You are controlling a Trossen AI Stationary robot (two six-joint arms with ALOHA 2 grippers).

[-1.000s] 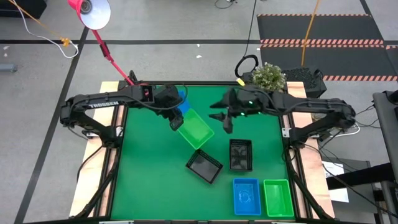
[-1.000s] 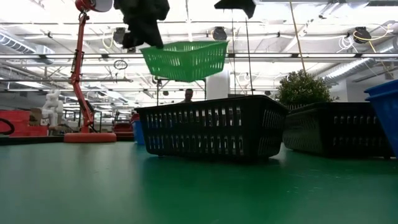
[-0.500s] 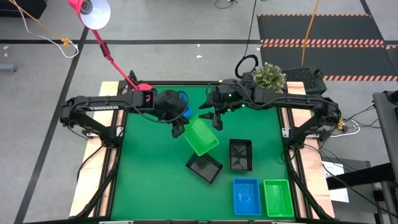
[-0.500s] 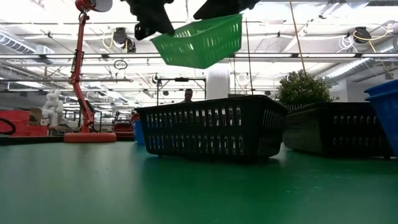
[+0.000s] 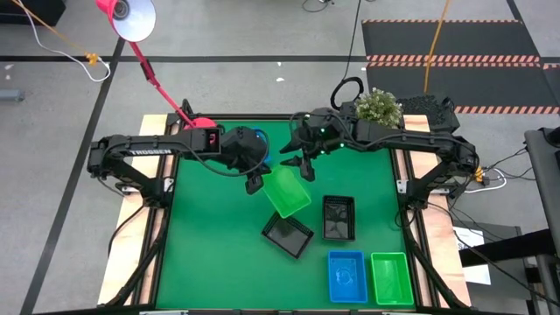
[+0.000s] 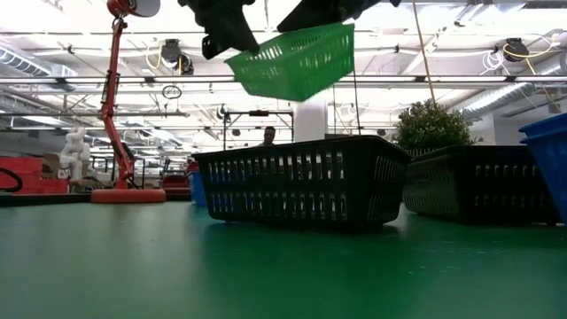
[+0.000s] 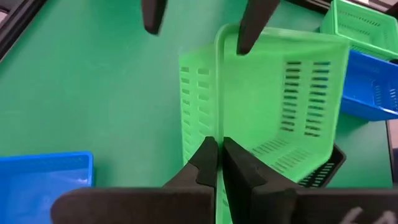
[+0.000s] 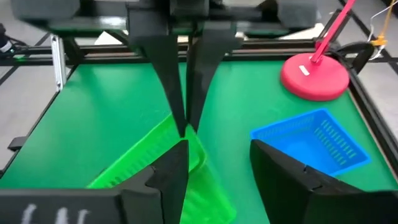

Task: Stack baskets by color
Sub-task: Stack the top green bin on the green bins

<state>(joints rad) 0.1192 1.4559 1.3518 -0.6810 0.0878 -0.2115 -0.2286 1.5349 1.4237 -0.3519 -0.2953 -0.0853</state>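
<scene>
Green plastic mesh hangs tilted in the air between my two arms: this green basket (image 5: 286, 190) is lifted clear of the table, above the nearest black basket (image 6: 297, 180). My left gripper (image 7: 216, 163) is clenched on one rim of it, the fingers pinching the thin wall. My right gripper (image 8: 216, 160) has its fingers spread and straddles the opposite end of the rim; in the left wrist view one finger sits on the rim and the other stands clear outside it, so nothing is pinched there yet.

This looks to me like a handover. To do it well I should hold the left grip steady and level, since the basket is tipped and the rim is narrow. The right fingers need the wall squarely between them before closing, deep enough not to slip off the lip. Only once the right hold is firm should the left let go; releasing early risks dropping the basket onto the black ones below.

Its likely destination is the other green basket (image 5: 390, 277) at the table's near right corner, beside a blue basket (image 5: 346, 276). A second black basket (image 5: 338, 217) stands by the first, and another blue basket (image 8: 309, 141) rests near the pink lamp base (image 8: 314, 76).
</scene>
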